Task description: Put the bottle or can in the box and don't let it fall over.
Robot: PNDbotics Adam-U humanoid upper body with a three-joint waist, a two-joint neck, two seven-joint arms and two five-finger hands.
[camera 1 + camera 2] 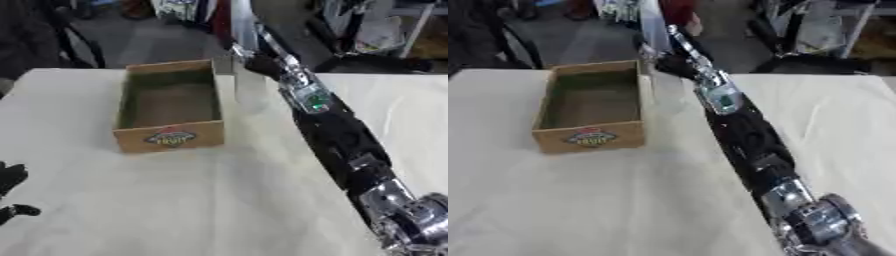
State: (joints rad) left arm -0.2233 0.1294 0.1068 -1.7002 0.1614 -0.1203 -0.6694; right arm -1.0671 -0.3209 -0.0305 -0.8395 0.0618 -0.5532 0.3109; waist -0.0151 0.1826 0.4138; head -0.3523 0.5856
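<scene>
One bottle [248, 85] gripped by right hand [259, 64], at 3 o'clock beside box [169, 105]. Next: lift over rim, lower upright. Left hand [12, 176] idle, open.

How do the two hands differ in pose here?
The left hand sits at the near left edge, far from the box; the right hand reaches beside its far right corner. The left hand shows only partly, the right hand with its arm. The left is black, the right silver and black.
</scene>
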